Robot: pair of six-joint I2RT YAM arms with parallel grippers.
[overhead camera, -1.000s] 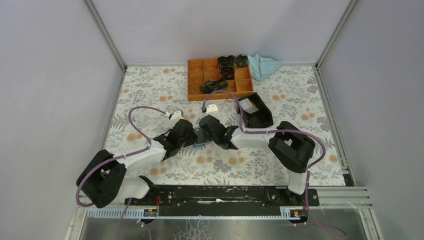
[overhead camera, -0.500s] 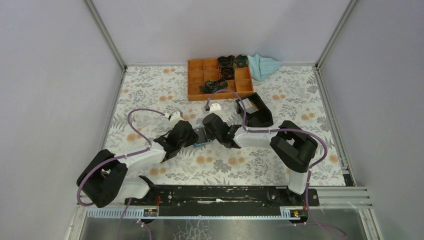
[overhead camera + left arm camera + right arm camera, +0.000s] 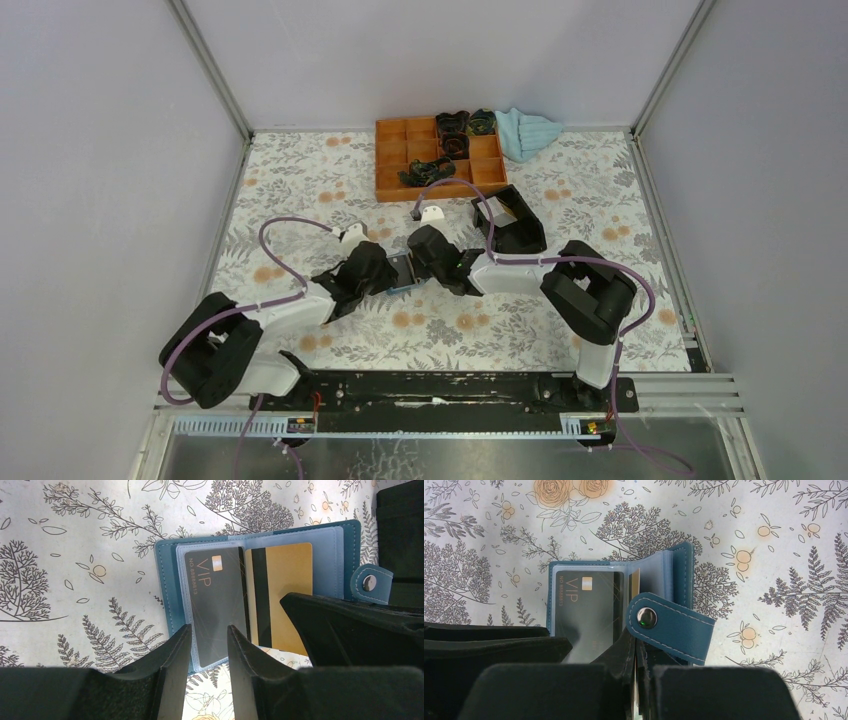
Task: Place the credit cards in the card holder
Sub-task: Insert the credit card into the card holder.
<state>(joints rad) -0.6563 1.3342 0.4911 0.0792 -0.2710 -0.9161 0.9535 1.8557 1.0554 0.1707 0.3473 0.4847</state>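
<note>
Two cards, one card holder and two grippers, grouped near the middle of the bench.

Card holder: dark teal outside, pale blue inside, lying open. Sits about mid-bench, well short of the far edge, directly between both grippers. Carries a clear sleeve on its left half. Clasp tab with a metal snap, sticking out from the right cover, just beside the right fingers.

Black card: marked VIP, fully inside the clear sleeve.

Gold card: black stripe along one long side, over the holder's right half, just beside the black card. One corner hidden behind a finger of the right gripper. Cannot tell how far seated in a pocket.

Left gripper: jaws slightly apart, clamped on nothing. Tips at the sleeve's edge, its corner showing in the gap. Contact with the sleeve not discernible.

Right gripper: jaws pressed together on the gold card, seen edge-on as a thin gold strip rising from the closing line.

Orange tray: at the far edge, about centre. Holds several small dark items, too small to identify.

Blue cloth: at the far edge, just beside the tray, toward the far right corner.

Black box: pale inside, near the tray's right corner, between the tray and the right arm.
</note>
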